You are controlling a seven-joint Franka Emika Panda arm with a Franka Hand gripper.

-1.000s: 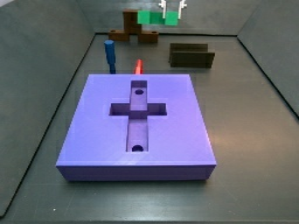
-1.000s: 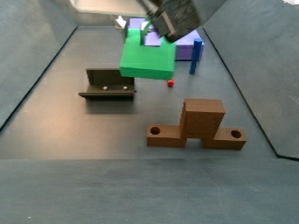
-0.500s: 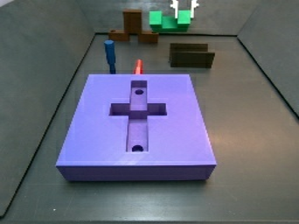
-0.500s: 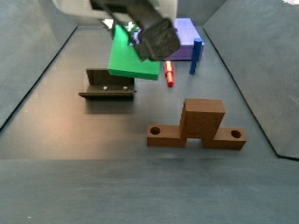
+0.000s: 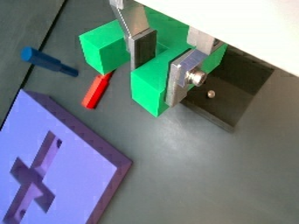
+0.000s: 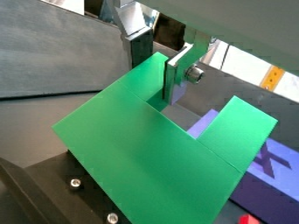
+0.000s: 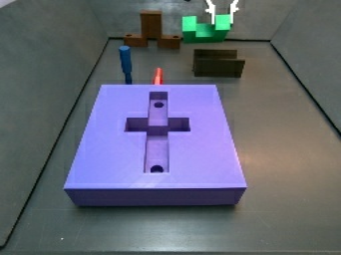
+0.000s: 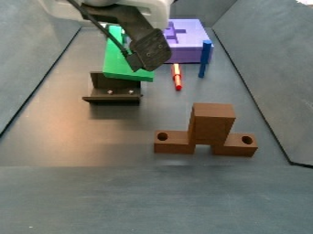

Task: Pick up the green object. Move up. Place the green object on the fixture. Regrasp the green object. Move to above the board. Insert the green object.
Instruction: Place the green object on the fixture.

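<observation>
Green object [image 5: 149, 83] clamped in gripper [image 5: 160, 63], hanging just above fixture [image 8: 115, 91]; board [image 7: 158, 141] well apart

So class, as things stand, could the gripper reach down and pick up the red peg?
Probably not yet: the gripper is shut on the green object above the fixture, though nothing covers the red peg.

The pincer [image 5: 159, 68], closed on the green object [image 5: 149, 87], has bright brushed-metal finger plates [image 5: 183, 77] with matt dark pads. The green object looks like smooth matt plastic. Beside it, the fixture [image 5: 230, 92] is dull and dark; below, the board [image 5: 47, 162] shows a smooth, matt purple face.
</observation>
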